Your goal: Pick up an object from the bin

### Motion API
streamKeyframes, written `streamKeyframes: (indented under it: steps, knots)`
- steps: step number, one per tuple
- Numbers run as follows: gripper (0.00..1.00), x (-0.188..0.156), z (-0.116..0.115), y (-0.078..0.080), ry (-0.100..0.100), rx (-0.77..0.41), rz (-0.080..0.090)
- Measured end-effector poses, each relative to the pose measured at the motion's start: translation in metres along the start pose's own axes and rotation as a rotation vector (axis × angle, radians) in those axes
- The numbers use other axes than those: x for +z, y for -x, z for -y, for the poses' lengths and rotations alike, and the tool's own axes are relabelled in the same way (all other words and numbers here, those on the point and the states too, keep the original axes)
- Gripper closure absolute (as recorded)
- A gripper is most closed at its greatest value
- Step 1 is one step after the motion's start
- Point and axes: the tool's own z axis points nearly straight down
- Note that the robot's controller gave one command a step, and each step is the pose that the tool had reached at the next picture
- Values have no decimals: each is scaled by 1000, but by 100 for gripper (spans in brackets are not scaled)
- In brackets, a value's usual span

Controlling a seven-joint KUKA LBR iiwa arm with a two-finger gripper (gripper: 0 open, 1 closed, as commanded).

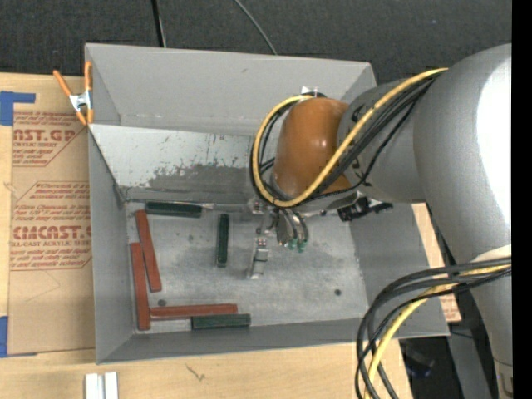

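My gripper (276, 233) hangs low over the middle of the bin floor, under the arm's orange cover. A short dark green stick (222, 240) lies upright in the view just to its left, apart from it. Another dark green stick (173, 209) lies flat along the foot of the back wall, further left. Nothing shows in the gripper.
Two red-brown sticks (148, 252) lie along the left wall. A third red-brown stick (195, 310) and a dark green one (220, 322) lie along the front wall. The arm and its cables cover the bin's right side.
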Motion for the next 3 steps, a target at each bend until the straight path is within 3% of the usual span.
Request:
streamKeyframes:
  steps: [1,2,3]
  knots:
    - [0,5,-45,-1,0,15,2]
    - [100,13,-68,2,3,-327,2]
    - [100,13,-68,2,3,-327,2]
